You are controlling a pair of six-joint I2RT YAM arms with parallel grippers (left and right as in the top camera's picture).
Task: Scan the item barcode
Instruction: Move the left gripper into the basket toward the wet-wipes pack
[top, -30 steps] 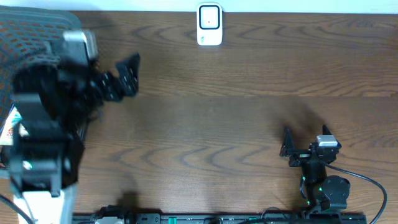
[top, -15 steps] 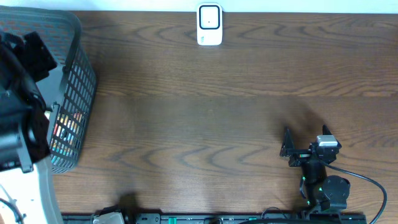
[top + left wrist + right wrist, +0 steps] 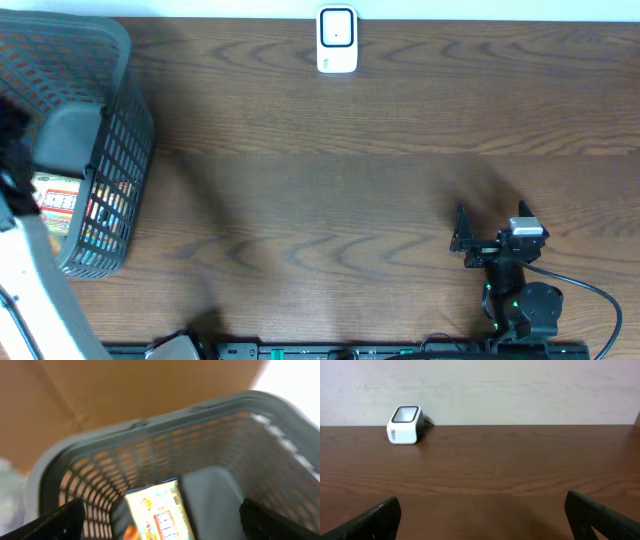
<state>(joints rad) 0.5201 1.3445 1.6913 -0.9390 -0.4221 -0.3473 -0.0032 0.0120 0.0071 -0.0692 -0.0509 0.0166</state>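
The packet — yellow, with red and orange print — lay flat in the grey mesh basket, under the left gripper, between its fingers. The white scanner stood upright well ahead of the right gripper, leftward.

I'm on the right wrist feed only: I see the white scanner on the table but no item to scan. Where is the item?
Observer: It's at the left end of the table, inside a grey mesh basket. A yellow packet lies in it.
Operator: Has the left arm picked it up?
Observer: No. The left gripper hangs open above the basket, with nothing between its fingers.
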